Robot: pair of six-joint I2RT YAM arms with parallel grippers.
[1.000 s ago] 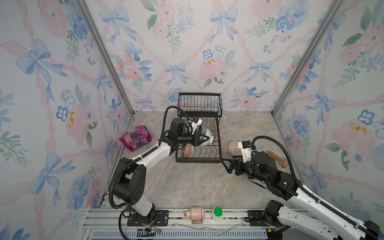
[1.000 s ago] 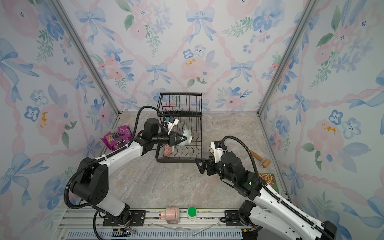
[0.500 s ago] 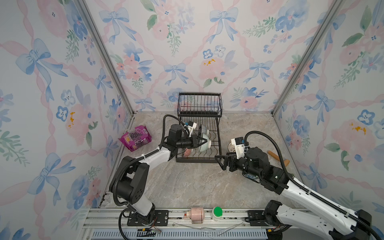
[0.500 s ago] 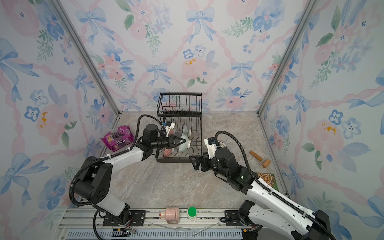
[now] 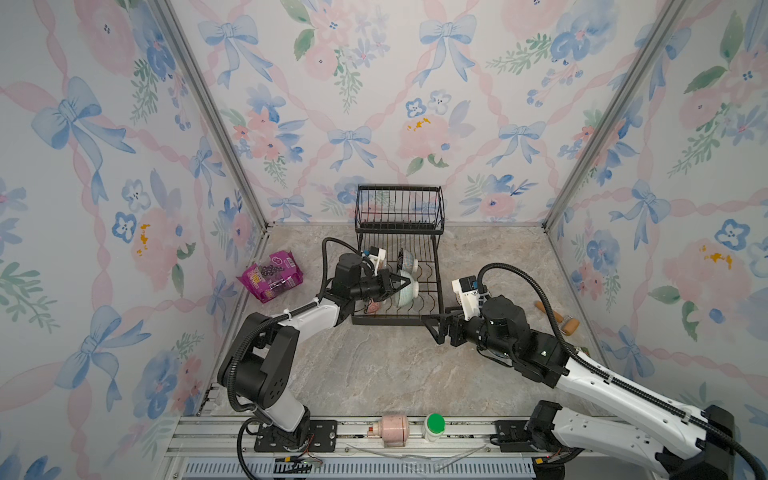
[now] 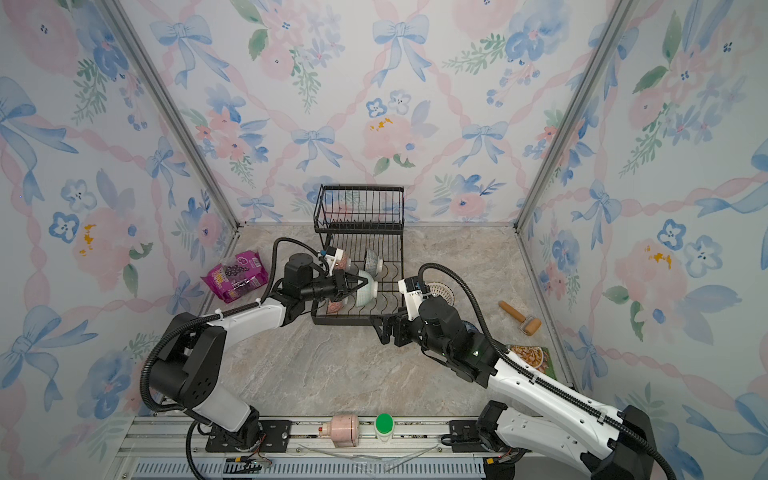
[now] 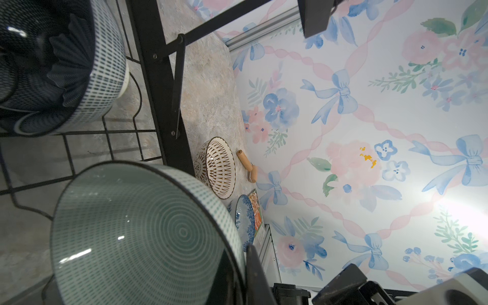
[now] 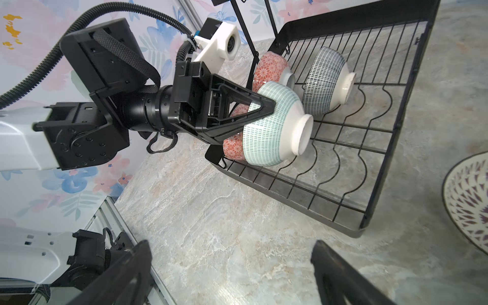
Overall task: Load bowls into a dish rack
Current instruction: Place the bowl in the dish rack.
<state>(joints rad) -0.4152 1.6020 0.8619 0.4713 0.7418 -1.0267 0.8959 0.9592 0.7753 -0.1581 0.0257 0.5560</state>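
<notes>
On the slotted lower tier of the dish rack point(image 5: 390, 323), the left gripper point(image 8: 264, 113) is clamped on the rim of the mint bowl point(image 8: 272, 132), one jaw outside the wall and one inside. The bowl's body is probably too wide to span, so a rim pinch suits it. This grip also holds the bowl on edge, foot pointing away from the arm, ready to seat between the wavy dividers point(image 8: 365, 167). Whether the bowl already bears on the wires cannot be told.

A blue-dashed bowl point(image 8: 324, 79), a red-patterned bowl point(image 8: 269, 71) and a second red-patterned bowl point(image 8: 232, 148) stand racked on edge.

The right gripper point(image 5: 431, 329) hangs above the bare bench point(image 5: 374, 374) just off the rack's front corner, jaws wide apart and empty. It is judged to be clear of the left arm's work.

The right wrist view shows the grip from outside. The left wrist view shows the bowl's ringed interior, and beyond the rack the lattice bowl point(image 7: 219, 166) and blue floral bowl point(image 7: 244, 219), both unloaded on the bench. In a top view, the right arm partly hides them.
</notes>
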